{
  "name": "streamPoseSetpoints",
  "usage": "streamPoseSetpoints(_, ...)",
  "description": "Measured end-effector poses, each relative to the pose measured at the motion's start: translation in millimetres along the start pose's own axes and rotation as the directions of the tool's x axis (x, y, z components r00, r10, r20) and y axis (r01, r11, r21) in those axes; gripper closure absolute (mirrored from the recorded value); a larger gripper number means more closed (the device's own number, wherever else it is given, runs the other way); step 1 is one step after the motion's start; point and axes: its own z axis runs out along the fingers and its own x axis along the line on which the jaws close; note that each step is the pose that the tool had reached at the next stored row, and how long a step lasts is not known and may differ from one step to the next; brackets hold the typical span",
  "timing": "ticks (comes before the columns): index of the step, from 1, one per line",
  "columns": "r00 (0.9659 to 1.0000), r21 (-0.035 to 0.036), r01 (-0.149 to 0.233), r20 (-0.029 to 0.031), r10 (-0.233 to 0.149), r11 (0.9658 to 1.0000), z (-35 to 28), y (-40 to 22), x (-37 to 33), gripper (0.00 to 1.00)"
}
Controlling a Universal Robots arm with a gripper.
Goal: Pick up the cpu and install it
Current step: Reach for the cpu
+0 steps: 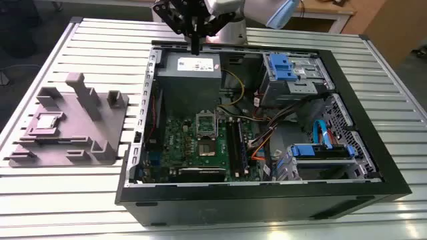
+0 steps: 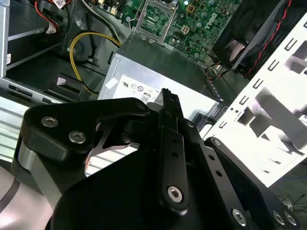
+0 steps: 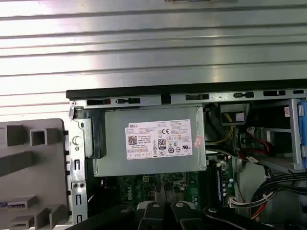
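Note:
The cpu (image 1: 47,121) shows as a small pale square chip lying flat in a recess of the grey fixture plate (image 1: 67,135), at the exterior view's left beside the open computer case (image 1: 267,195). My gripper (image 1: 195,49) hangs over the far edge of the case, above the grey power supply (image 1: 189,67), well away from the cpu. Its black fingers (image 2: 169,103) are shut together with nothing visible between them. The motherboard's cpu socket (image 1: 205,134) lies in the middle of the green board, its metal frame raised; it also appears beyond the power supply as the socket (image 2: 156,17).
Inside the case are black memory sticks (image 1: 237,147), orange and yellow cables (image 1: 260,145), blue drive brackets (image 1: 283,67) and a drive cage (image 1: 323,152). The case stands on a slatted metal table (image 1: 60,200). The fixture plate's upright blocks (image 1: 83,92) rise at the exterior view's left.

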Motion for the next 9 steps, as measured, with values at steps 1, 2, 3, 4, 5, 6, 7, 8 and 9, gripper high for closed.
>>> streamPoseSetpoints(1,1.0000,0.0000,0.000,0.0000,0.000,1.0000,0.0,0.0,0.0,0.90)
streamPoseSetpoints(2,1.0000,0.0001,0.000,0.0000,0.000,1.0000,0.0,0.0,0.0,0.90)
streamPoseSetpoints(3,1.0000,0.0000,0.000,0.0001,0.000,1.0000,0.0,0.0,0.0,0.90)
streamPoseSetpoints(4,1.0000,0.0000,0.000,0.0000,0.000,1.0000,0.0,0.0,0.0,0.90)
streamPoseSetpoints(5,1.0000,0.0000,0.000,0.0000,0.000,1.0000,0.0,0.0,0.0,0.90)
streamPoseSetpoints(6,1.0000,0.0000,0.000,0.0000,0.000,1.0000,0.0,0.0,0.0,0.90)
streamPoseSetpoints(7,1.0000,0.0000,0.000,0.0000,0.000,1.0000,0.0,0.0,0.0,0.90)
streamPoseSetpoints(8,1.0000,0.0000,0.000,0.0000,0.000,1.0000,0.0,0.0,0.0,0.90)
streamPoseSetpoints(9,1.0000,0.0000,0.000,0.0000,0.000,1.0000,0.0,0.0,0.0,0.90)
